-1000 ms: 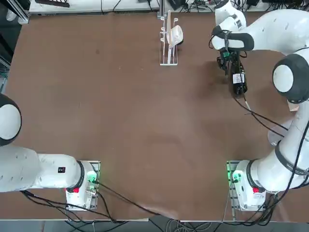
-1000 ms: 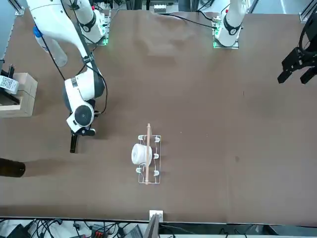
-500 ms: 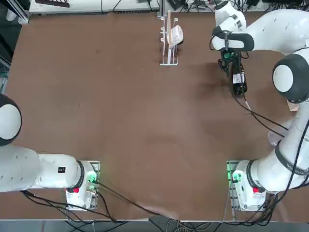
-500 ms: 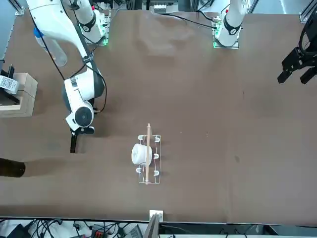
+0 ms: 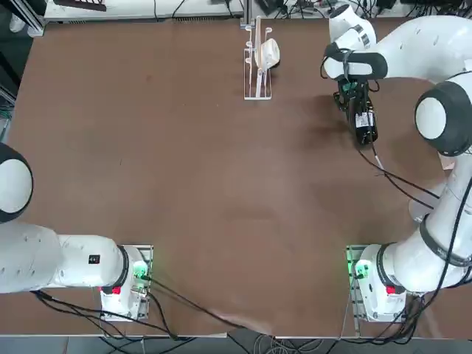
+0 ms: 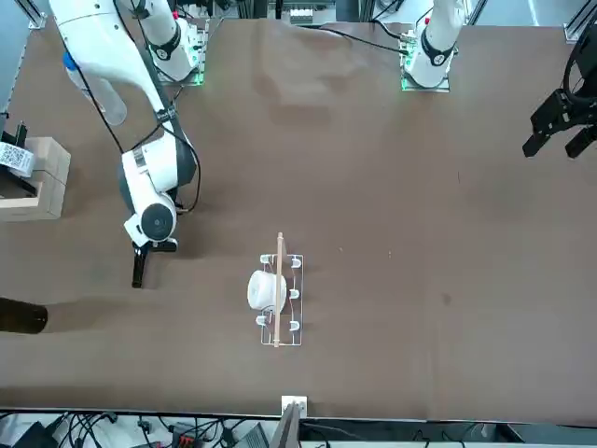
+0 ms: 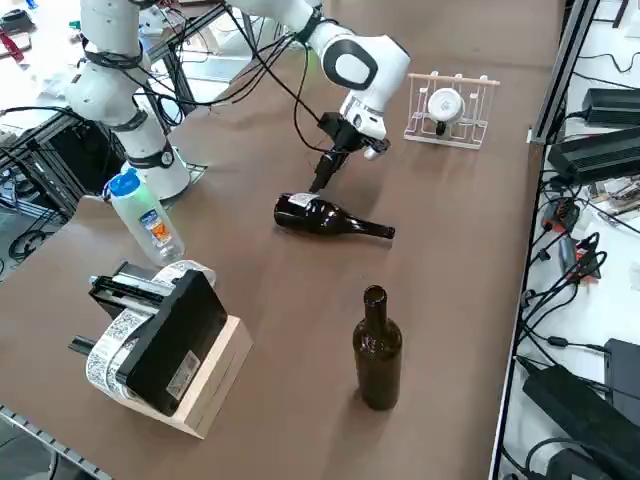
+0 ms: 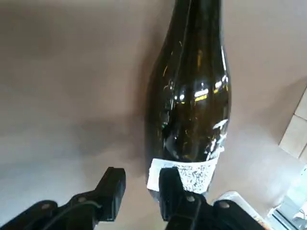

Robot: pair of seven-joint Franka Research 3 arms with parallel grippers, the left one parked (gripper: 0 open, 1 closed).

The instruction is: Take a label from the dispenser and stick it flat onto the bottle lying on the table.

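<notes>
Fingers [image 8: 113, 184] of right gripper [image 8: 139, 188] parted, with bare tabletop between them and nothing grasped. One fingertip just over white label [image 8: 192, 175], already stuck near base of dark bottle [image 8: 194, 91]; touching or not, cannot tell. Lying on its side at far right of brown table [image 5: 184, 184], that bottle [image 5: 365, 127], gripper poised over its base end, neck pointing toward far edge. Further left along far edge, apart from bottle, white wire rack with white cup. Wide bare tabletop across middle and left. On right side: upright brown bottle [image 7: 377, 350], clear plastic bottle with blue cap [image 7: 145, 222], black label printer on a block [image 7: 165, 340]. Beyond table's far edge, cables and black boxes [image 7: 600, 150].
</notes>
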